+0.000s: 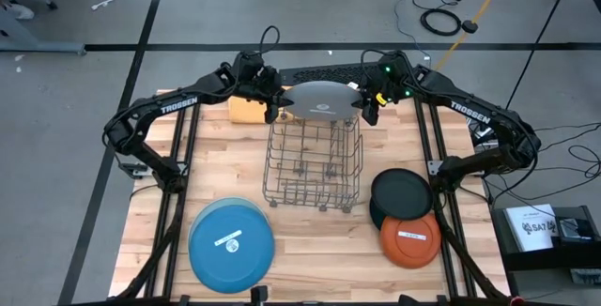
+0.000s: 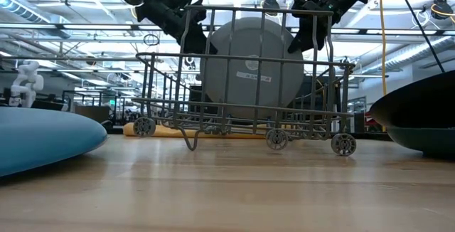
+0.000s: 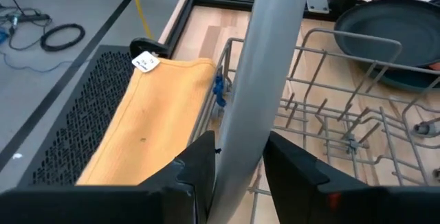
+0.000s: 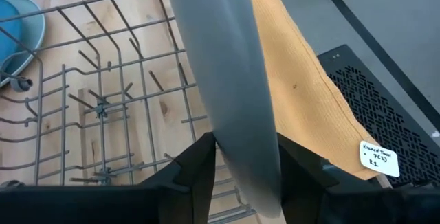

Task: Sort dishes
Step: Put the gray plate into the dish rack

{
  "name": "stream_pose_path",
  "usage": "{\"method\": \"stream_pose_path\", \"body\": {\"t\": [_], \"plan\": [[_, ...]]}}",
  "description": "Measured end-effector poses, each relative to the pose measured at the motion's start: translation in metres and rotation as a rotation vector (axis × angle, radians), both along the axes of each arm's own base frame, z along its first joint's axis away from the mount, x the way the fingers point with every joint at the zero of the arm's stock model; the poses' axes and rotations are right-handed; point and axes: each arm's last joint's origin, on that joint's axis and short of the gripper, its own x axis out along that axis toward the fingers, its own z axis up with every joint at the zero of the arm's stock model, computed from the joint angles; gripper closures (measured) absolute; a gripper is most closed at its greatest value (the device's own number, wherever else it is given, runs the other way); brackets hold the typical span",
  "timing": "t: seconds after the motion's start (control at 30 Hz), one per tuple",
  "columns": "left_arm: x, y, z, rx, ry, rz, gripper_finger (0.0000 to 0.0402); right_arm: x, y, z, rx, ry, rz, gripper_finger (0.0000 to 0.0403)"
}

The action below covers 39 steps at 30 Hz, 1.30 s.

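- The grey plate (image 1: 320, 99) stands on edge at the far end of the rack (image 1: 314, 167), its lower rim down among the wires, so the rack seems to be taking its weight.
- The left gripper (image 3: 237, 161) sits at one edge of that plate and the right gripper (image 4: 246, 157) at the opposite edge. Two arms on one big plate makes sense: it stays upright and square to the slots.
- Each pair of fingers straddles the rim, part open. I see a sliver of gap beside the plate in both wrist views, so I judge the grip slack or just let go, though I cannot tell for sure.
- The blue plate (image 1: 231, 242) lies flat on the table in front of the rack on the left side.
- The black plate (image 1: 401, 194) lies to the right, with its near rim overlapping the orange plate (image 1: 410, 239). All three wait unsorted.
- An orange cloth (image 3: 148, 124) lies just behind the rack, out of the way.
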Motion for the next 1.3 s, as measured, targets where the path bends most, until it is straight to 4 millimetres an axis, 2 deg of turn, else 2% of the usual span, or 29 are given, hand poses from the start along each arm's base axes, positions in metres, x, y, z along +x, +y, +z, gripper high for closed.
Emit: {"method": "stream_pose_path", "body": {"t": [0.23,0.37,0.53,0.63,1.0,1.3], "plan": [[0.004,0.002,-0.010,-0.084,0.014,-0.018,0.0272,0.005,-0.004,-0.010,0.032,0.033,0.010,0.0265],[0.006,0.003,-0.023,-0.131,0.059,-0.024,0.0232,0.010,-0.005,-0.017,0.051,0.060,0.019,0.0230],[0.006,0.002,-0.026,-0.148,0.075,-0.047,0.0168,0.014,-0.006,-0.024,0.057,0.089,0.040,0.0174],[0.006,0.002,-0.026,-0.146,0.075,-0.047,0.0147,0.015,-0.005,-0.024,0.051,0.090,0.051,0.0152],[0.000,-0.002,-0.011,-0.119,0.036,-0.045,0.0141,0.016,-0.004,-0.023,0.041,0.088,0.062,0.0152],[0.000,-0.002,-0.008,-0.122,0.040,-0.040,0.0141,0.016,-0.003,-0.023,0.048,0.082,0.069,0.0153]]}}
